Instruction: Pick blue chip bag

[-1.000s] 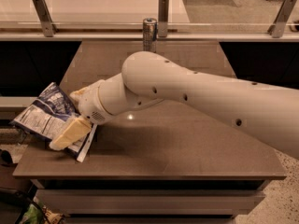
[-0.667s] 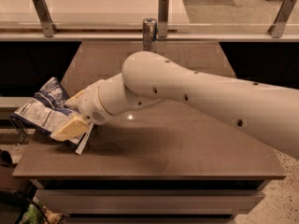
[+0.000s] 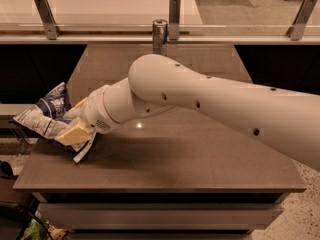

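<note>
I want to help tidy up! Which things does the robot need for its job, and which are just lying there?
For the job: bag, at the table's left edge; gripper, right at the bag.
Just lying about: can, at the far edge.

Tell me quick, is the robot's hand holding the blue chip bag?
Gripper: at the left edge of the table, against the blue chip bag; whether it grips cannot be told.
</note>
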You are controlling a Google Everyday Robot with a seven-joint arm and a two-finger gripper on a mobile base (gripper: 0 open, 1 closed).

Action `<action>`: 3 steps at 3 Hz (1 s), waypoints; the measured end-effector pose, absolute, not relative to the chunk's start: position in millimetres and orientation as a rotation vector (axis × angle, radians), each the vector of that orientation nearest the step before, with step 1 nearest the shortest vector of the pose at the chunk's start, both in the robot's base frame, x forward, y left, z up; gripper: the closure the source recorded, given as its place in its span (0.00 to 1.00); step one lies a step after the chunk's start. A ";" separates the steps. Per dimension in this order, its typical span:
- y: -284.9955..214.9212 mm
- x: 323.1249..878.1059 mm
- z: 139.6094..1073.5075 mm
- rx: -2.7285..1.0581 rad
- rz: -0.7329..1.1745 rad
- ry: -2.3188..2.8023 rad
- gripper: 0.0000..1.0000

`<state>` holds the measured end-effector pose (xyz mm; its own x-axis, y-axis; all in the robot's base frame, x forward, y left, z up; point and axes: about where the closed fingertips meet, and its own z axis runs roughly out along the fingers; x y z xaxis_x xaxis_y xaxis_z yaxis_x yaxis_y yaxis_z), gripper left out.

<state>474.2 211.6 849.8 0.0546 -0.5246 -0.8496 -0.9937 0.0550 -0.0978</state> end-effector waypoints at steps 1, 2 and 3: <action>212.9 472.7 850.9 -1.573 0.776 1.567 1.00; 212.9 472.6 851.0 -1.574 0.776 1.566 1.00; 209.4 474.2 858.2 -1.559 0.786 1.520 1.00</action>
